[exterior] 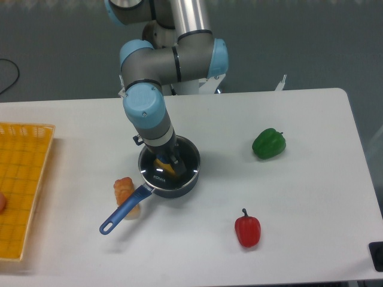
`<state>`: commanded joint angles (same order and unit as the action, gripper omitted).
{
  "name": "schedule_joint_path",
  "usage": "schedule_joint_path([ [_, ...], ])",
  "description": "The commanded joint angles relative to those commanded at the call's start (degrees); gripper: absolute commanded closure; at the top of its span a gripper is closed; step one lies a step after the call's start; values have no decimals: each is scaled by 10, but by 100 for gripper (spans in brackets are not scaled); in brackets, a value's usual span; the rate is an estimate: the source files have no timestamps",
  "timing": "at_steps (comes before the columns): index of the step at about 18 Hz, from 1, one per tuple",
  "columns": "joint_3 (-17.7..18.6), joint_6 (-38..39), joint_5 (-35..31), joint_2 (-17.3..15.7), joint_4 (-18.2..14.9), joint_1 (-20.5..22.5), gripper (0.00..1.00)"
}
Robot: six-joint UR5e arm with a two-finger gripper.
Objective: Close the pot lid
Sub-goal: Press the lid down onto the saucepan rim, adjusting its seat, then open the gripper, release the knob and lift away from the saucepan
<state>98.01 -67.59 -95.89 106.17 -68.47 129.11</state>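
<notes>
A red pepper (247, 230) is seen nearest on the desk (311, 197). Left of it, the pot (170, 170) is set with the lid (187, 162) seated on top, its handle over a pastry (125, 192). The fingers (173, 159) are lowered onto the lid; whether they are pinching the knob cannot be told. A green pepper (268, 143) lies farther right
</notes>
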Motion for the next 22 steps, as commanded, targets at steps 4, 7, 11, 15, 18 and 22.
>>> schedule_joint_path([
  [4, -26, -4, 5, -3, -5, 4, 0],
  [7, -42, -4, 10, -6, -6, 11, 0],
  [11, -66, -65, 9, -8, -13, 34, 0],
  [15, -104, -212, 19, -24, -75, 108, 0],
  [18, -99, -305, 49, -40, -90, 165, 0],
  [22, -97, -403, 55, -61, -124, 220, 0],
])
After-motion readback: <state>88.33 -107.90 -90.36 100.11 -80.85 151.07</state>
